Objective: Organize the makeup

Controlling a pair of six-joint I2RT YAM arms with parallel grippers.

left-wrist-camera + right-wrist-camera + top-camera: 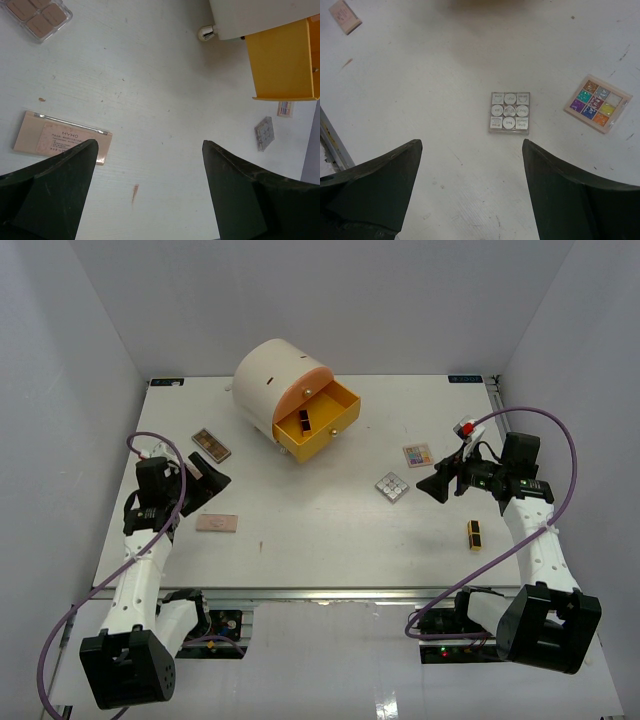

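Note:
A flat pinkish-tan palette [217, 524] lies at the front left, just in front of my open, empty left gripper [213, 480]; it also shows in the left wrist view [60, 136]. A brown-toned palette [211, 444] lies behind it, also in the left wrist view [39, 16]. A silver square palette [392, 487] sits mid-table, ahead of my open, empty right gripper [436, 486], and shows in the right wrist view [509, 112]. A colourful square palette [418, 455] lies right of it [596, 103]. A black-and-gold case [474, 535] lies at the front right. Another case stands in the drawer [303, 420]. No sponges show.
The cream cylindrical drawer unit [272, 380] stands at the back centre with its orange-yellow drawer [336, 430] pulled open toward the front right. White walls close the table on three sides. The arm cables loop beside each arm.

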